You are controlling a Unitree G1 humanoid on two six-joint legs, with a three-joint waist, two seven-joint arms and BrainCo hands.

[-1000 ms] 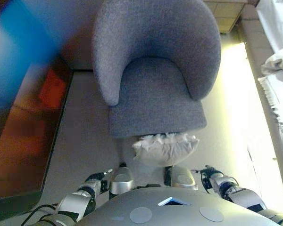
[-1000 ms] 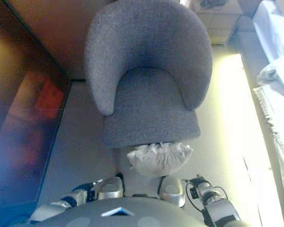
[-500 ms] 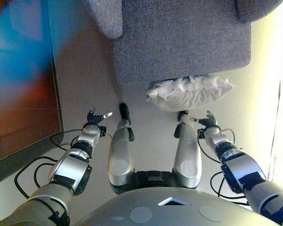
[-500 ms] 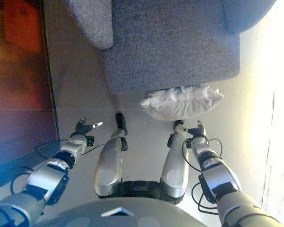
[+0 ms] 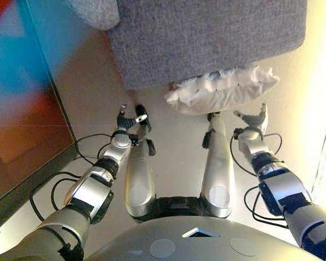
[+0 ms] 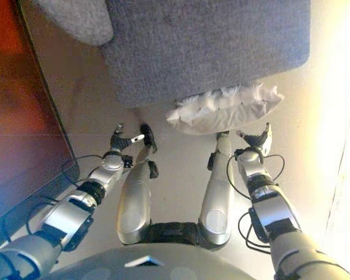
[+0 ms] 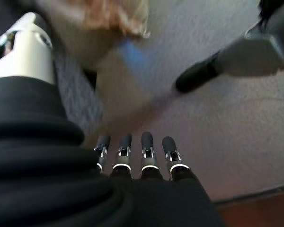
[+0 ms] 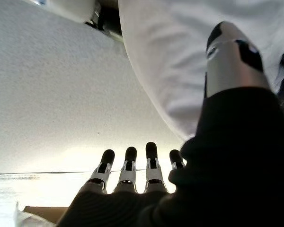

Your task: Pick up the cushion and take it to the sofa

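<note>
1. Grey sofa (image 5: pixel 206 38) fills the far side of the scene, its seat front running across the top of the head views, and one rounded arm of it sits at the far left.
2. Pale floor (image 5: pixel 92 98) spreads below it, bright with light along the right side.
3. A dark reddish panel (image 5: pixel 22 136) stands along the left, well apart from the sofa.
4. And there's the cushion (image 5: pixel 220 93), white and crumpled, lying on the floor right up against the sofa's front edge, a little right of centre, its frilly side tucked toward the sofa. No hand has it.
5. Left hand (image 5: pixel 127 120) is out low over the floor, near the sofa's left front corner and left of the cushion, clearly apart from it; its fingers (image 7: pixel 146 151) are straight, side by side, thumb held away, nothing in them.
6. Right hand (image 6: pixel 258 140) is up just below the cushion's right end, very close, though contact I can't tell; fingers (image 8: pixel 128 165) straight in a row, thumb spread off toward the white cloth, holding nothing.
</note>
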